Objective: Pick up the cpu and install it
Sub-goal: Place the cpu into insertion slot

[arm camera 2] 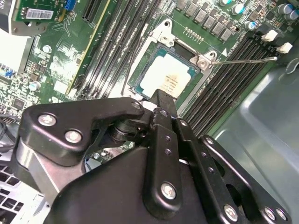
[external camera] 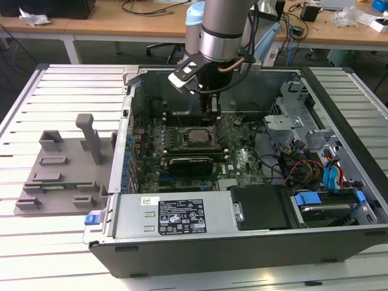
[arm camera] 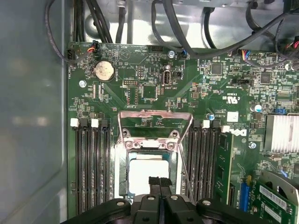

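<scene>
Now, gripper (arm camera: 160, 183): fingers pressed together with no gap and nothing held between them; the tips hang over one edge of the cpu, and I cannot tell whether they touch it.
Cpu (arm camera: 147, 175): lies flat in the socket (arm camera: 122, 173) on the motherboard (arm camera: 154, 88), its pale lid facing up; in the second wrist view (arm camera 2: 166, 79) the dark finger covers part of its near side.
Load plate (arm camera: 154, 122): swung up and open off the socket, standing just beside the cpu's far edge.
Lever (arm camera 2: 243, 59): thin metal rod, released and angled out over the memory slots.
Memory slots (arm camera: 91, 163): long dark rows flanking the socket on both sides, close to the finger path.
Coin battery (arm camera: 103, 71): on the board beyond the load plate, well apart from the cpu.
Cables (arm camera: 187, 28): dark loops along the board's far edge, clear of the socket.
Expansion card (external camera: 191, 162): lies across the board just beside the socket in the exterior view.
Computer case (external camera: 130, 121): lies open on the slatted table (external camera: 36, 91); the arm reaches down into it.
Fixture tray (external camera: 60, 176): grey, with an upright post (external camera: 91, 136), on the table at the exterior view's left, outside the case.
</scene>
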Controlling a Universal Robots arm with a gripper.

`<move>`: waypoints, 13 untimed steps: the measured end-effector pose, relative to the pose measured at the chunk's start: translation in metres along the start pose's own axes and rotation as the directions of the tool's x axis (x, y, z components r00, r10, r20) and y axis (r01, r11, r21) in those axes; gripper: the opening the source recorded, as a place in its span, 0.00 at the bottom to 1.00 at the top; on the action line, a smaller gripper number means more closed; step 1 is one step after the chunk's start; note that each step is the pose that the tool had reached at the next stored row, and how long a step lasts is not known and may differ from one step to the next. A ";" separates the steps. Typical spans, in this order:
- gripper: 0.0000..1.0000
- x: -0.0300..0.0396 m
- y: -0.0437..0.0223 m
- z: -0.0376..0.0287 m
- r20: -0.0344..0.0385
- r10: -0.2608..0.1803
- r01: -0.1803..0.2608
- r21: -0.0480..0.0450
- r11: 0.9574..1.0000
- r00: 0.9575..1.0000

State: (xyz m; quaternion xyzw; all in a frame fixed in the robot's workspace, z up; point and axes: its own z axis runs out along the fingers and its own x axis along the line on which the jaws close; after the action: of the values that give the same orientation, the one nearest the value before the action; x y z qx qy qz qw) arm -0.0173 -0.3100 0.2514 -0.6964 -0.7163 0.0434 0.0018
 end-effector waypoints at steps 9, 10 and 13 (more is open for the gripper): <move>0.11 -0.0008 -0.0009 -0.0140 0.000 0.000 0.000 0.000 1.000 1.000; 0.11 -0.0009 -0.0010 -0.0158 0.000 0.000 0.000 0.000 1.000 1.000; 0.11 -0.0012 -0.0014 -0.0204 0.001 0.000 0.000 0.000 1.000 1.000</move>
State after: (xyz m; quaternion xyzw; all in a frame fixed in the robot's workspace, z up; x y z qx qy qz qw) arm -0.0173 -0.3101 0.2719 -0.6965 -0.7163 0.0435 0.0016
